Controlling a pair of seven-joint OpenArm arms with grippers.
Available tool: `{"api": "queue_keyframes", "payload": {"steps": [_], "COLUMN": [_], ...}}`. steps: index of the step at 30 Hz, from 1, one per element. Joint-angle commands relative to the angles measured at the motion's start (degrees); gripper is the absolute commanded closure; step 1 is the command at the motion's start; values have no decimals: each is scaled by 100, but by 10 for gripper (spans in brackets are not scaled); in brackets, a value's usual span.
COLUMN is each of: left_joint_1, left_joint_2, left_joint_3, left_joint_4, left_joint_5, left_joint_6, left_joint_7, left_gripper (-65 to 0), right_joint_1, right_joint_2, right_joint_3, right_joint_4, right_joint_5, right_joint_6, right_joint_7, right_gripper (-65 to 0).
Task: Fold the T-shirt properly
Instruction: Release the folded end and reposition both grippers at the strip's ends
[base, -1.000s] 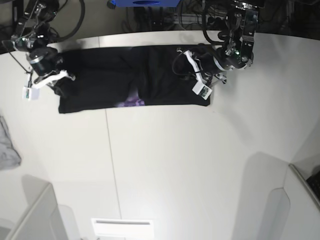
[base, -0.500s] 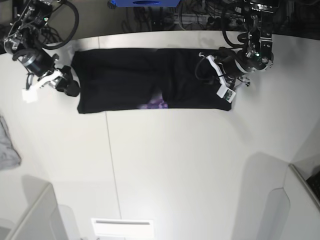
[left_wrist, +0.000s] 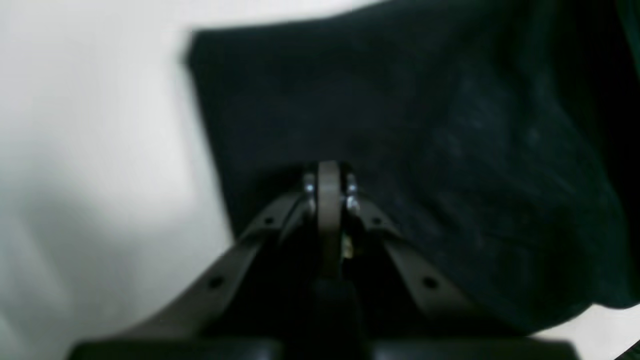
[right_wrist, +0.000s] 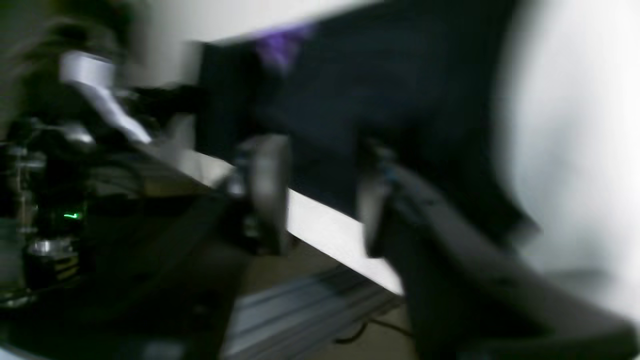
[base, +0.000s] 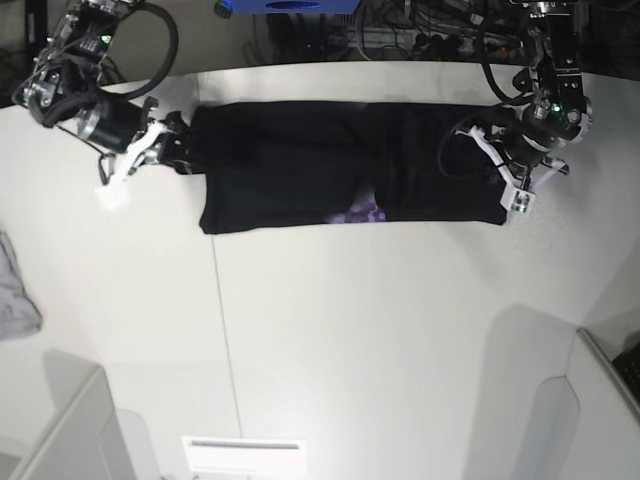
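Spread as a long black band across the far part of the white table: the T-shirt, folded lengthwise, its long edges roughly parallel to the table's far edge. Visible at the near edge, about the middle: a small patch of the purple print — also seen, blurred, in the right wrist view near the top.

At the shirt's end on the right of the base view: the left gripper, held above the cloth. In the left wrist view, fingers together, no gap between them, hanging above the black cloth near the shirt's corner; cannot tell for sure if a fold of fabric is caught between them.

At the other end, on the left of the base view: the right gripper, just beside the shirt's short edge. In the right wrist view — strongly blurred — two fingers standing apart, with a clear gap and nothing between them, dark cloth behind.

At the far left edge of the table: a small grey cloth, well apart from the shirt.
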Motion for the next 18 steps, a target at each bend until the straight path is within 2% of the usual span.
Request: {"api": "queue_keyframes", "payload": {"steps": [1, 3, 7, 13, 18], "left_joint_1": [51, 95, 323, 429, 429], "left_joint_2": [-62, -80, -265, -291, -300], "left_joint_3": [-174, -481, -780, -772, -772], "left_joint_4": [107, 107, 89, -271, -605], "left_joint_5": [-239, -776, -1505, -1532, -1532], "left_joint_6": [-30, -30, -30, -30, -30], "left_joint_7": [-85, -85, -76, -111, -120], "left_gripper": [0, 0, 0, 0, 0], "right_joint_1": [20, 64, 275, 679, 820], "right_joint_2": [81, 81, 54, 98, 415], "right_joint_3": [-171, -619, -1261, -1639, -1674], "right_joint_4": [52, -62, -695, -1785, -2374], "right_joint_5": [107, 99, -253, -534, -543], "right_joint_6": [0, -18, -27, -9, -9], "right_joint_7": [69, 209, 570, 1124, 1405], "right_gripper": [-107, -3, 0, 0, 0]}}
